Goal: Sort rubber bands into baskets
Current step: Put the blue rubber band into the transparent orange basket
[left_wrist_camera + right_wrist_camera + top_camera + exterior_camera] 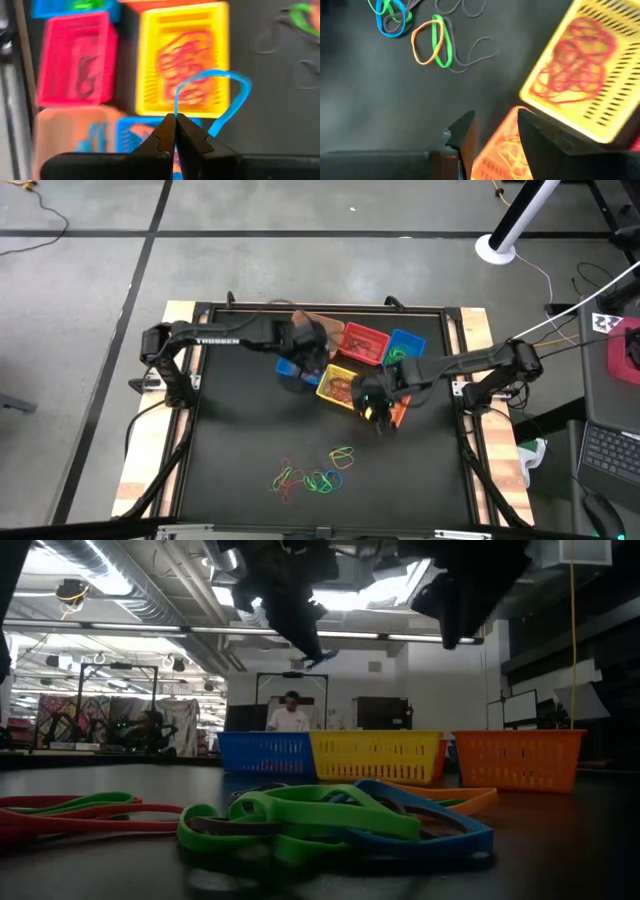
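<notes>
Left wrist view: left gripper (175, 120) pinched closed on thin blue rubber band (235, 95) above baskets at table's (240, 450) far edge.
Risk: dangling band drops into yellow perforated plastic basket (150, 60), not tan basket (135, 132); right gripper (495, 132) open, empty.

The high view looks straight down on the whole bench (250, 440). The low view faces level across it. Both wrist views sit close above, sharing the yellow basket (182, 57).

Perforated plastic baskets (182, 60); matt black table (240, 440).
</notes>
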